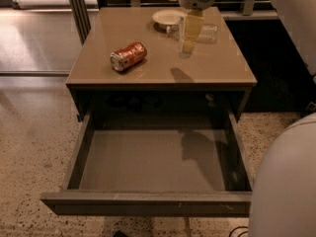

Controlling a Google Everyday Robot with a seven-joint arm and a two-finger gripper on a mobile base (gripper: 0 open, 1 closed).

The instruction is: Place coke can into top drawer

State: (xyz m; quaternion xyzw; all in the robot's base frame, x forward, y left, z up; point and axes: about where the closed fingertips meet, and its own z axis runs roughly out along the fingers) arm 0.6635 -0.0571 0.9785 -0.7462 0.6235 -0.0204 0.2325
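The coke can (129, 56) lies on its side on the left middle of the brown table top (217, 70). The top drawer (148, 202) is pulled wide open below the table, and its inside shows nothing in it. My gripper (189, 42) hangs pointing down over the back right part of the table top, to the right of the can and apart from it, with nothing seen in it. Its shadow falls on the table just below it.
A white dish (167, 17) and a clear plastic bottle (208, 32) lie at the back of the table, right behind the gripper. A dark post (78, 9) stands at the table's back left. A pale rounded part of the robot (289, 186) fills the lower right.
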